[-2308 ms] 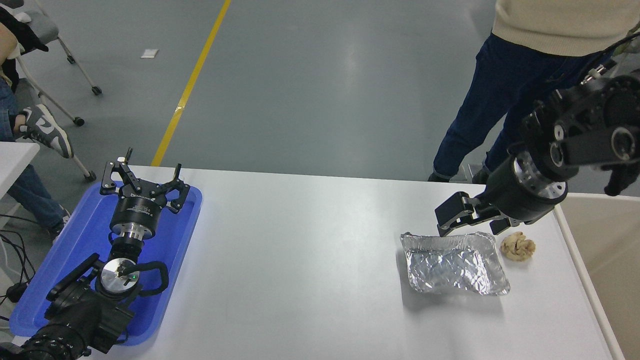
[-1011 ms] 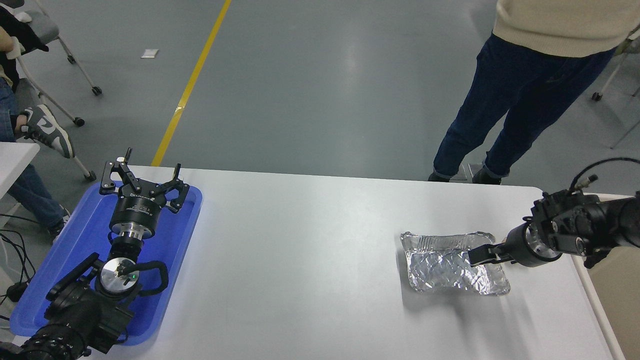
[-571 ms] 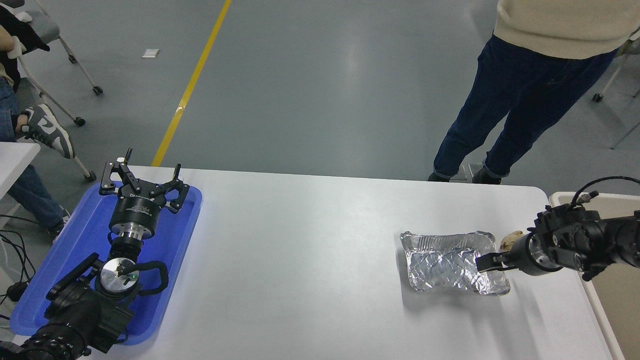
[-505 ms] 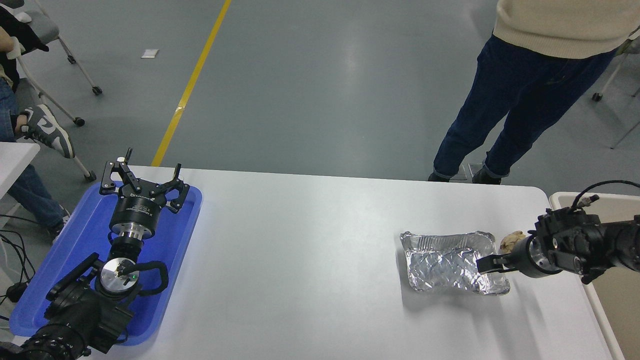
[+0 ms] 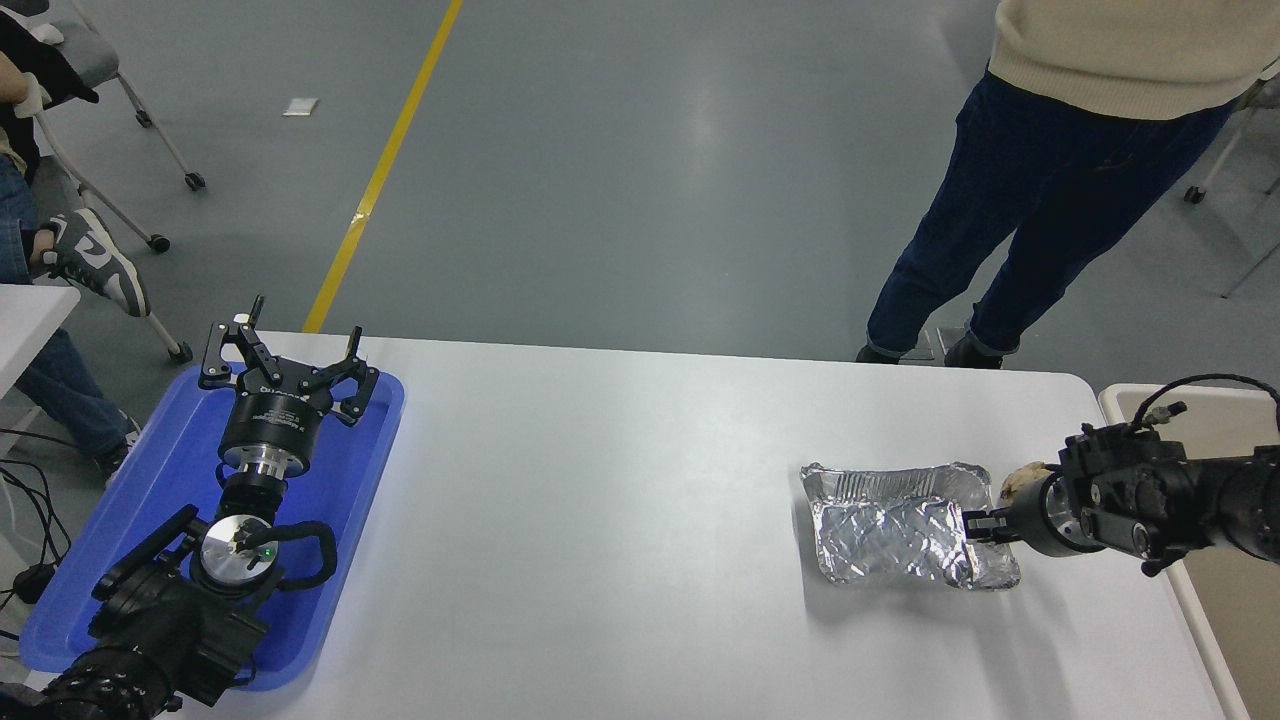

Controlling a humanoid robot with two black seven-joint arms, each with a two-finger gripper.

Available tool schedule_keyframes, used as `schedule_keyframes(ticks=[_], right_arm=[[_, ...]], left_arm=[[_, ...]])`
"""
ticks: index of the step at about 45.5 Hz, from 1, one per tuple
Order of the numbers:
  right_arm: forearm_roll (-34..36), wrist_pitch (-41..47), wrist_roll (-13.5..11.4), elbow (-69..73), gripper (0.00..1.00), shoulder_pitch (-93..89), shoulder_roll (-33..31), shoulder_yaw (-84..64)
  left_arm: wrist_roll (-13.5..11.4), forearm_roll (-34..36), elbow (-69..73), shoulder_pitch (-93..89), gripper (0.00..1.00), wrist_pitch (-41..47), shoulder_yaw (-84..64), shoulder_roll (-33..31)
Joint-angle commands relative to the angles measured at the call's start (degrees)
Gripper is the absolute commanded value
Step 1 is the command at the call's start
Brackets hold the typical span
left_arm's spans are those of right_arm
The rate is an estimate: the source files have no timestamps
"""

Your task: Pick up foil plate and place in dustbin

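The foil plate [image 5: 890, 525], a shiny silver tray with a wrinkled base, lies flat on the white table [image 5: 600, 520] at the right. My right gripper [image 5: 972, 524] comes in low from the right edge and its tip sits at the middle of the plate's right rim. It is closed on the rim. The dustbin [image 5: 1225, 610], beige with a cream rim, stands just off the table's right edge, partly behind my right arm. My left gripper [image 5: 293, 345] rests parked and open over the blue tray.
A tan wadded paper ball [image 5: 1016, 479] lies just beyond the plate's far right corner, touching my right wrist. A blue tray [image 5: 150, 500] sits at the table's left edge. A person in dark jeans [image 5: 1000, 230] stands at the far right side.
My right arm dropped from above the plate's far rim, reached over the plate's inside, then drew back to the plate's right rim. The plate has not moved. The left arm stayed still.
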Motion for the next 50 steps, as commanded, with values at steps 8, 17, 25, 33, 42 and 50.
schedule_keyframes(ticks=[8,17,25,33,42,50], right_arm=[[-0.6,0.3,0.3,0.8,0.0,0.7,0.1,2.1],[-0.6,1.2,1.8,5.5,0.0,6.1,-1.5,1.9],[-3.5,3.4,2.0,17.0,0.0,18.0,-7.7,1.5],[-5.6,6.0,1.7,30.4,0.0,31.8,-14.4,0.9],[-5.7,12.9,1.9,36.7,0.0,46.4,-16.5,-4.5],[-5.7,20.7,2.0,40.4,0.0,59.4,-16.4,-9.2]], left_arm=[[0.0,0.0,0.0,0.0,1.0,0.0,0.0,0.0],[0.0,0.0,0.0,0.0,1.0,0.0,0.0,0.0],[0.0,0.1,0.0,0.0,1.0,0.0,0.1,0.0],[0.1,0.1,0.0,0.0,1.0,-0.1,0.1,0.0],[0.1,0.1,0.0,0.0,1.0,0.0,0.1,0.0],[0.1,0.1,0.0,0.0,1.0,-0.1,0.1,0.0]])
